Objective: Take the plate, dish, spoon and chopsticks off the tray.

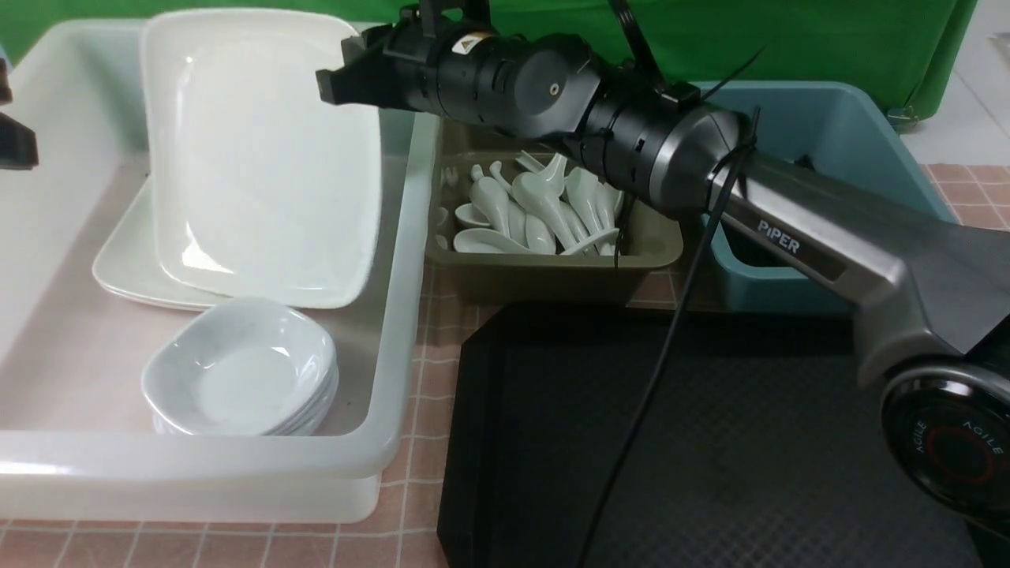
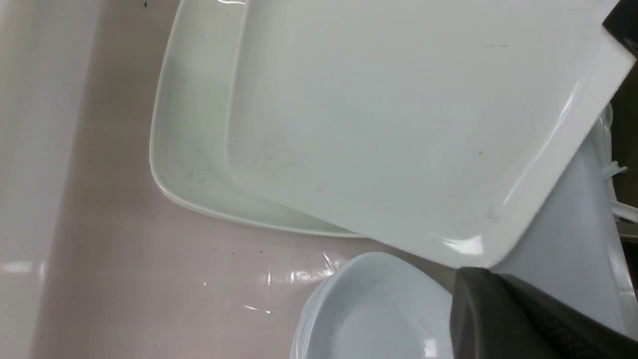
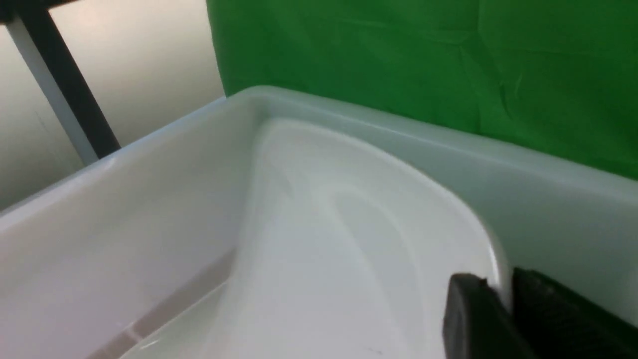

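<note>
Plate [image 1: 260, 158] held tilted inside the white bin [image 1: 197, 473]

The plate's rim is pinched between the 2 narrowly set jaws of the right gripper [image 1: 335, 83] near the bin's far right wall, above 1 stack of plates [image 1: 126, 268]. The left gripper [image 1: 17, 142] is kept closed at the bin's left side. The tray [image 1: 710, 442] is seen just beside the bin.

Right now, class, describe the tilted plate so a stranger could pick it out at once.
Start at the big translucent white bin on the left. Inside, the plate is the large square white one raised at a slant; the lower plate lies flat, and the small dishes sit stacked nearer.
</note>
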You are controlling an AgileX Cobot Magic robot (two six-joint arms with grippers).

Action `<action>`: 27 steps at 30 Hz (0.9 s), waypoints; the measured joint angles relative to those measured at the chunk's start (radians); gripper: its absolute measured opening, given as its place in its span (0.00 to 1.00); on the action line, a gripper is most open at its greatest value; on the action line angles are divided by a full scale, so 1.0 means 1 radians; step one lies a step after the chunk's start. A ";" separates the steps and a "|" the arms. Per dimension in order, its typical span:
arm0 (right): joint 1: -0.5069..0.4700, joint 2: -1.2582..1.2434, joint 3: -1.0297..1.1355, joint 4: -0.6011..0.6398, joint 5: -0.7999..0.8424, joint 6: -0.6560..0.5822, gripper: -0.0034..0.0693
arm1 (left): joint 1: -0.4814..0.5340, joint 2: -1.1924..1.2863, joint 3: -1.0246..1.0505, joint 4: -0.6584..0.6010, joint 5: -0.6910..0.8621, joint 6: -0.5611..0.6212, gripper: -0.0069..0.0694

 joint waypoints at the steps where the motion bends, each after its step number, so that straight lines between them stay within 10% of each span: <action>1: 0.000 0.000 -0.001 0.001 -0.004 -0.001 0.32 | 0.000 0.000 0.000 0.000 0.000 0.000 0.10; 6: 0.000 0.000 -0.001 0.002 -0.007 -0.006 0.44 | 0.000 0.000 0.000 0.000 0.000 0.005 0.10; 14: -0.004 -0.022 -0.001 -0.001 0.082 -0.014 0.28 | 0.000 0.000 0.000 -0.001 0.000 0.015 0.10; 18: -0.041 -0.122 -0.001 -0.064 0.303 0.021 0.10 | -0.004 0.014 0.000 0.001 -0.010 0.031 0.10; 27: -0.202 -0.430 -0.004 -0.319 0.967 0.206 0.09 | -0.079 0.209 0.000 0.220 -0.035 -0.101 0.10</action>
